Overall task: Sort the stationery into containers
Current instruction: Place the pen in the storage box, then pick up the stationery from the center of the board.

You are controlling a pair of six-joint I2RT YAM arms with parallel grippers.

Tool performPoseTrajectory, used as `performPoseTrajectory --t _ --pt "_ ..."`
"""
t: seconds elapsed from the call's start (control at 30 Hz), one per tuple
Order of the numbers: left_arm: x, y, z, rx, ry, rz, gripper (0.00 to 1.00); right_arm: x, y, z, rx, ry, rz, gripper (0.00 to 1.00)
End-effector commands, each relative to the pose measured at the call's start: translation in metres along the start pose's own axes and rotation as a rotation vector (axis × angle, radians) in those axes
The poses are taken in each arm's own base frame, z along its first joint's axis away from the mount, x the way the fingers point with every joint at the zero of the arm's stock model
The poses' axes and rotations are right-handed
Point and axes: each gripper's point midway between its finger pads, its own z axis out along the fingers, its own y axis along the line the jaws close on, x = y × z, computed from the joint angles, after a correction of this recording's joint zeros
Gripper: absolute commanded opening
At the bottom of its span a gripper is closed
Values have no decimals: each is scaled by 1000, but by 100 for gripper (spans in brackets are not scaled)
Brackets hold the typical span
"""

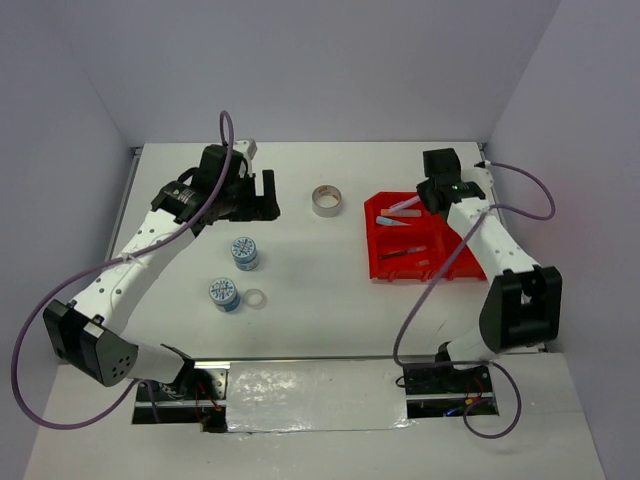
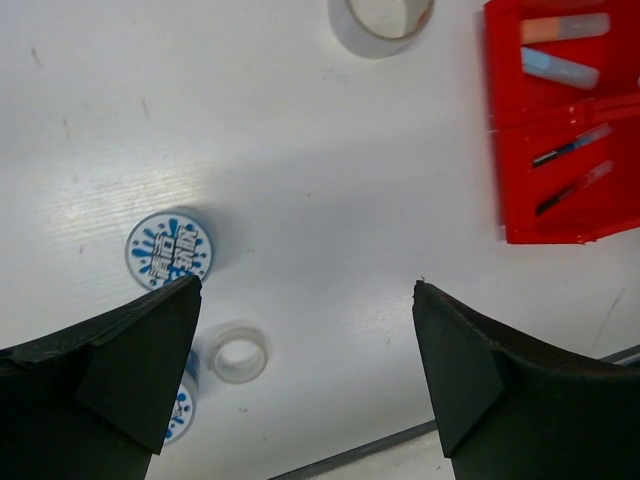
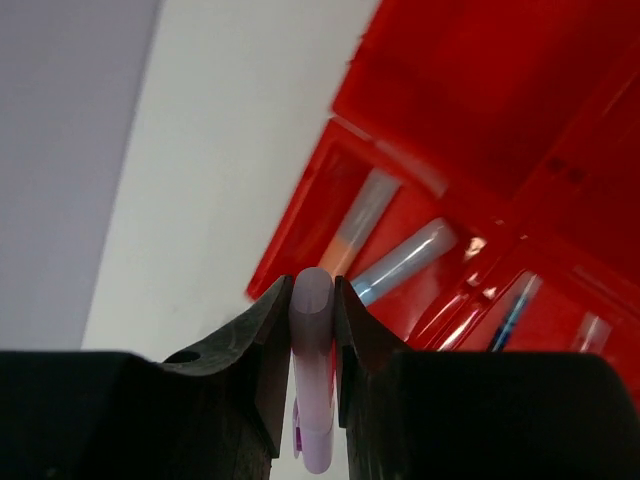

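At upper left of the overhead view, the left gripper (image 1: 268, 196) is seen spread wide, nothing held. Two round patterned jars (image 1: 244, 251), blue print unreadable, are set left of centre beside a clear tape ring (image 1: 256, 299). At right, a smooth lilac marker (image 3: 312, 400) is pinched by the right gripper (image 3: 312, 292) over the red plastic tray (image 1: 372, 265).

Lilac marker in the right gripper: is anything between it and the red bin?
Nothing visible. The right gripper holds the lilac marker over the bin, and the compartment holding the orange marker and blue marker lies open below.
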Motion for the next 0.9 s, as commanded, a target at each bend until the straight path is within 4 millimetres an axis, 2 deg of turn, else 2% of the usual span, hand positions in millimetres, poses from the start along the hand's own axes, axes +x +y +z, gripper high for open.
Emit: performPoseTrajectory --t 0.0,0.17,0.23,0.27,0.33,0.4,0.43,0.47,0.53,0.63,0.67,0.7,0.77,0.8,0.83,0.87 --pt "5 19 -6 -99 23 -24 99 -12 -33 27 179 -48 65 0" --pt "8 34 -12 -146 43 -26 99 2 -27 54 173 8 21 0" --pt "10 35 -15 -138 42 -30 99 7 -21 61 161 41 11 7" --pt "12 38 -17 -141 45 -36 99 7 -21 62 159 44 -1 15" --pt "16 43 -19 -146 52 -38 99 7 -13 61 120 47 -13 19" --pt "20 46 -20 -152 55 -40 99 9 -8 61 89 55 -11 32" --pt "21 49 -21 -156 57 -42 99 9 -8 61 90 57 -11 41" --pt "26 52 -21 -159 64 -44 99 8 -9 60 96 59 -13 57" --pt "32 59 -21 -172 76 -56 99 9 -7 59 85 68 -14 73" --pt "34 69 -24 -196 73 -88 99 11 4 52 26 94 -32 88" --pt "33 76 -24 -230 64 -102 99 9 17 50 -29 96 -39 91" --pt "36 83 -27 -268 72 -122 99 8 29 42 -80 106 -68 93" --pt "30 106 -35 -380 40 -192 99 24 72 14 -250 135 -224 100" --pt "34 121 -42 -447 47 -239 99 34 87 -2 -320 130 -368 100" --pt "33 129 -48 -484 24 -304 99 42 100 -16 -359 105 -457 100" --pt "34 138 -53 -523 13 -347 99 78 130 -55 -484 120 -569 100"
